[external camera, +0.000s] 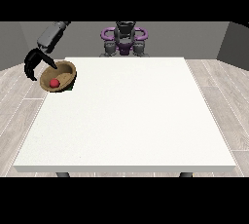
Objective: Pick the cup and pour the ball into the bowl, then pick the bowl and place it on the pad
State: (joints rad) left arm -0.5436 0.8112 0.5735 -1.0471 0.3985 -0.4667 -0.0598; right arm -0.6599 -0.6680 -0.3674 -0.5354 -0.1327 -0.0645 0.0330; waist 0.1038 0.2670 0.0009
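Note:
A brown bowl (65,76) with a red ball (54,83) inside it stands at the table's far left corner. A sliver of a green pad (71,87) shows under the bowl's near right side. The black hand at the view's left (34,65) hovers just left of the bowl. One of its digits reaches to the bowl's rim, while its curved fingers hang apart from the bowl's outer wall. No cup shows. No hand shows at the view's right.
The large white table (126,121) spreads towards the camera and to the right. The robot's torso (124,40) stands behind the far edge. Grey wood floor surrounds the table.

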